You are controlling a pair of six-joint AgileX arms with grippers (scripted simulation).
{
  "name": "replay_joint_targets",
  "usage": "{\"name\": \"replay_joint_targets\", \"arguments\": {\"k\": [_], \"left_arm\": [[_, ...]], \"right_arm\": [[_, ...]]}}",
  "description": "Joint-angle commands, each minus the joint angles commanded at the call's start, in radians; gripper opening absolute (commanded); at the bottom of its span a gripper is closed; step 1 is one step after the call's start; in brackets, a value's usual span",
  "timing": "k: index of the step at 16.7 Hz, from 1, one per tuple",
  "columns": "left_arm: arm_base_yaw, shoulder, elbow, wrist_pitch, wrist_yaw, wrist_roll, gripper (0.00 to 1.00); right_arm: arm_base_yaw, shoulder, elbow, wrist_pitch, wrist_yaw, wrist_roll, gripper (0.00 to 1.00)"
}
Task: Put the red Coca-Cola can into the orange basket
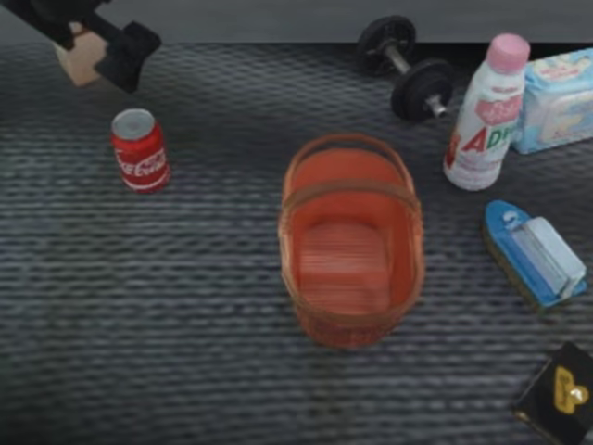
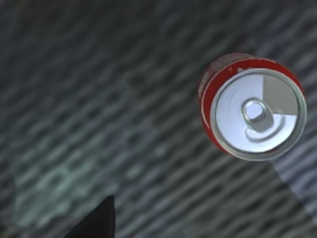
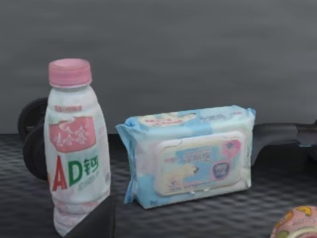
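Dark woven mat covered table. Orange basket sat mid-table. Red Coca-Cola can stood upright left of basket, well apart. Left gripper hovered beyond can, holding nothing; finger spread unclear. Right gripper unseen.

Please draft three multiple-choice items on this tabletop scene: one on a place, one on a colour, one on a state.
1. The red Coca-Cola can stands
A. left of the orange basket
B. inside it
C. right of it

2. The white bottle's cap is
A. blue
B. pink
C. green

3. The can is
A. lying down
B. held by a pincer
C. upright, untouched

Answers:
1 A: the top view shows it left of the basket.
2 B: the cap is pink in both views.
3 C: the silver top faces up; the left pincer sits apart, behind it.
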Motion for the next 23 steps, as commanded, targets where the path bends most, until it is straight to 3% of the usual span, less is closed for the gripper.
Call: {"name": "replay_joint_targets", "arguments": {"k": [6,16,23], "left_arm": [[-0.011,0.344,0.368,-0.197,-0.014,0.081,1.0],[-0.008,0.415,0.439,-0.231,-0.015,0.094,1.0],[-0.011,0.632,0.766,-0.33,-0.012,0.095,1.0]], "right_arm": [[0.0,0.0,0.0,0.0,0.0,0.0,1.0],[0.0,0.0,0.0,0.0,0.0,0.0,1.0],[0.0,0.0,0.0,0.0,0.0,0.0,1.0]]}}
